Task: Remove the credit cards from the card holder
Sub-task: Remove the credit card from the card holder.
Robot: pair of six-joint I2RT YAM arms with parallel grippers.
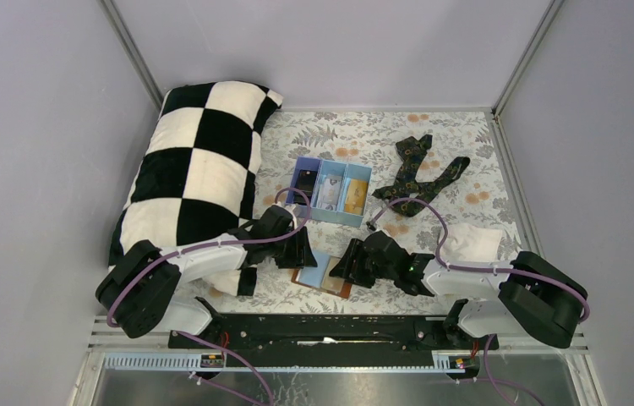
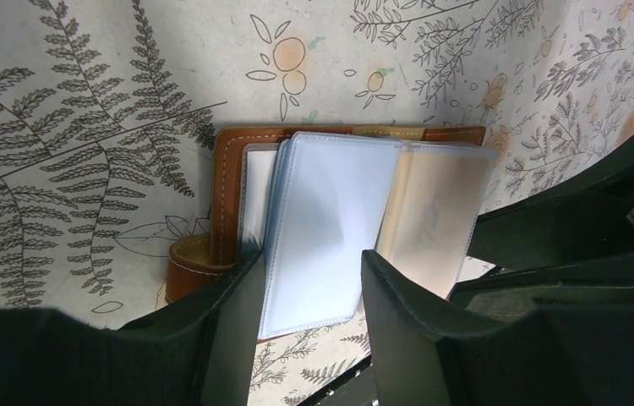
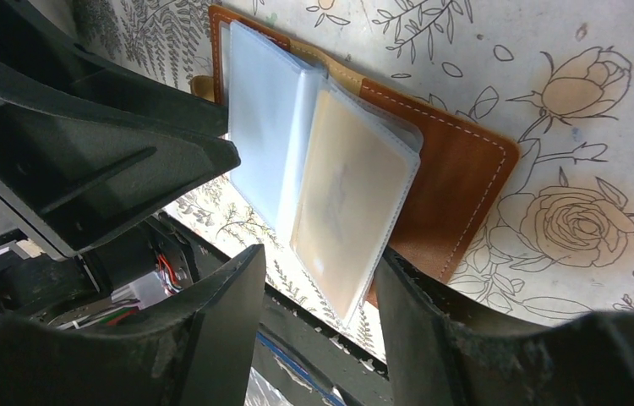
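Card holder (image 1: 336,287) lies open flat, long axis roughly left-right; both jaws stand open over its plastic sleeves (image 2: 322,228).

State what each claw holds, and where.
Nothing is visibly gripped: the left claw and right claw stand open over the plastic sleeves of the card holder.

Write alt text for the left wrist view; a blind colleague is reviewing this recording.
An open brown leather card holder lies on fern-and-flower printed cloth, its clear plastic sleeves fanned up. The left gripper fills the foreground, jaws apart on either side of the pale blue front sleeve; part of the right arm crowds in from the right.
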